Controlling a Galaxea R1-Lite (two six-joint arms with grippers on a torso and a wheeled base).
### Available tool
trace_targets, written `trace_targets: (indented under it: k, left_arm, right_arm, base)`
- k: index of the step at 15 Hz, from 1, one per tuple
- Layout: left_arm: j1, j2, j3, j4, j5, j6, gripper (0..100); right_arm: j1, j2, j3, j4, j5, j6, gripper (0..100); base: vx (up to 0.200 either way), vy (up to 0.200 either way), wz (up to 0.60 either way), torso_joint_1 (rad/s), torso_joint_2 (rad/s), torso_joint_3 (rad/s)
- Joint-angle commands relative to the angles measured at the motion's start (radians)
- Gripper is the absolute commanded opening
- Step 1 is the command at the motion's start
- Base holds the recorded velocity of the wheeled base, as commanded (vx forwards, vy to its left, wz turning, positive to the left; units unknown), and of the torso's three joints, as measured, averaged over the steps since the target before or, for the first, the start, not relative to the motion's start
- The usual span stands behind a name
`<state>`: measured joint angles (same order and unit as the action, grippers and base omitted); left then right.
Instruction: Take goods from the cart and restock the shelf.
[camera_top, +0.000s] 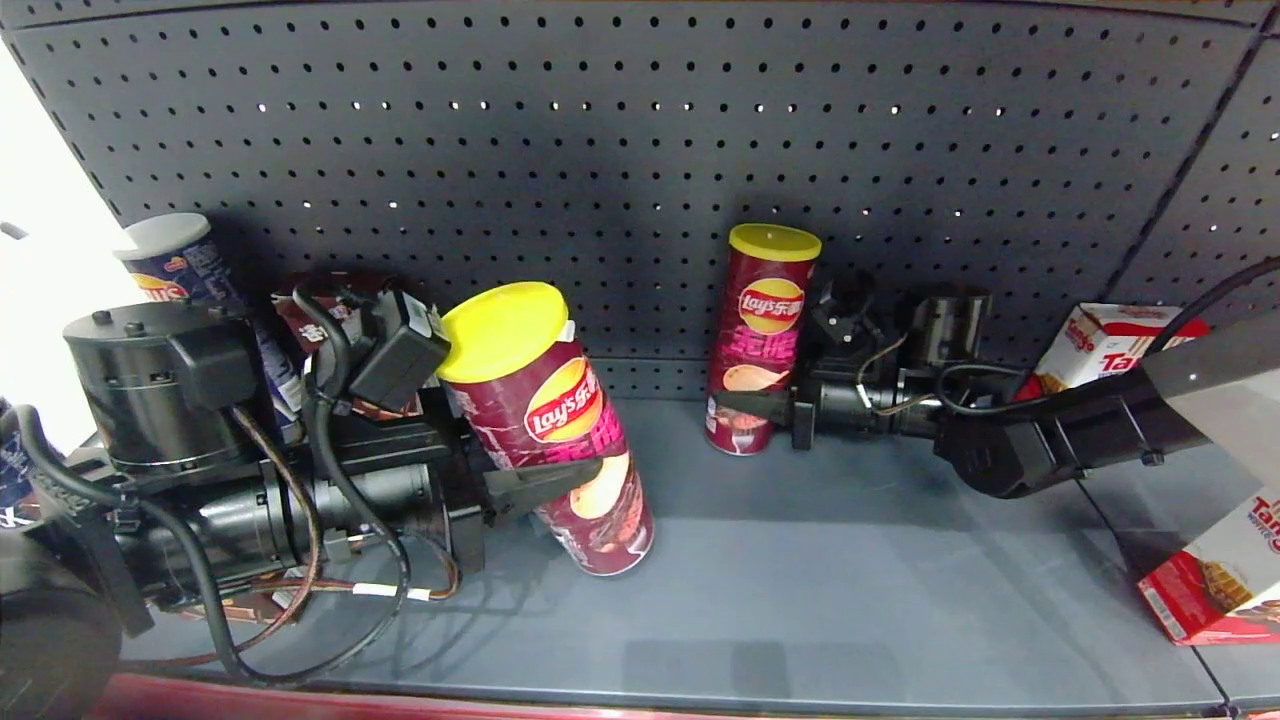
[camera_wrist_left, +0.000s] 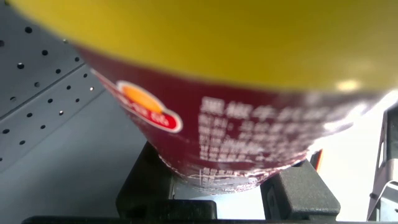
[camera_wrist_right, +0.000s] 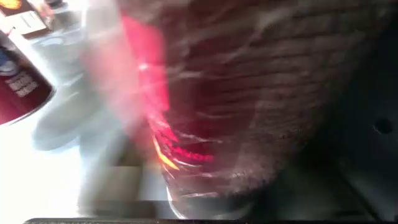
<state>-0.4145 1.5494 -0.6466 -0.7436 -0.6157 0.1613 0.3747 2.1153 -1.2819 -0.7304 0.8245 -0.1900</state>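
My left gripper (camera_top: 530, 462) is shut on a maroon chip can (camera_top: 560, 430) with a yellow lid. This can leans to the left, its base low over the grey shelf floor (camera_top: 850, 600). The left wrist view has the same can (camera_wrist_left: 236, 137) close up between the dark pads (camera_wrist_left: 298, 193). A second maroon chip can (camera_top: 762, 340) stands upright on the shelf near the pegboard back. My right gripper (camera_top: 748, 400) is closing on its lower part from the right. That can (camera_wrist_right: 249, 106) looms close in the right wrist view.
A blue chip can (camera_top: 175, 265) and a dark red pack (camera_top: 330, 300) stand at the back left behind my left arm. Red-and-white wafer boxes sit at the back right (camera_top: 1100, 345) and front right (camera_top: 1230, 580). Open shelf floor lies between the two cans and toward the front.
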Motion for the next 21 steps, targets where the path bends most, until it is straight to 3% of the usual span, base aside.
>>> trace_targets:
  k: [1,11,21]
  left_arm:
    - [0.0,0.003,-0.001,0.0,0.001,0.0,0]
    - [0.002,0.001,-0.005,-0.002,0.001,0.0,0]
    - [0.003,0.005,-0.002,0.001,0.004,0.0,0]
  right_arm:
    - [0.006,-0.008,0.001,0.0,0.005,0.0,0]
    - [0.055,-0.21,0.154,0.002,0.004,0.003,0]
    - [0.11,-0.443,0.526,-0.121,0.001,-0.005,0]
  base:
    - [0.0,0.0,0.0,0.0,0.0,0.0]
    - [0.0,0.0,0.0,0.0,0.0,0.0]
    - [0.0,0.0,0.0,0.0,0.0,0.0]
